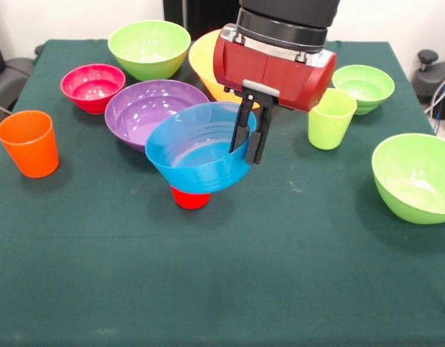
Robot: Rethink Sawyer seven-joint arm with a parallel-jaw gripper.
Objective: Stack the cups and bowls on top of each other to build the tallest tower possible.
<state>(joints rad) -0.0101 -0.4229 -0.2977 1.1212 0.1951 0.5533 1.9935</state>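
Observation:
A blue bowl (197, 155) sits slightly tilted over an upright red cup (190, 197), of which only the base shows. My gripper (244, 155) comes down from above and is shut on the blue bowl's right rim, one finger inside and one outside. An orange cup (27, 143) stands alone at the left. A lime green cup (331, 118) stands right of the gripper. The purple bowl (139, 108) lies just behind the blue one. The yellow bowl (202, 61) is partly hidden behind my wrist.
A magenta bowl (92, 87) and a large lime green bowl (149, 47) sit at the back left. A small lime green bowl (363, 87) is at the back right, another lime green bowl (417, 177) at the right edge. Dark green cloth (222, 282) covers the table.

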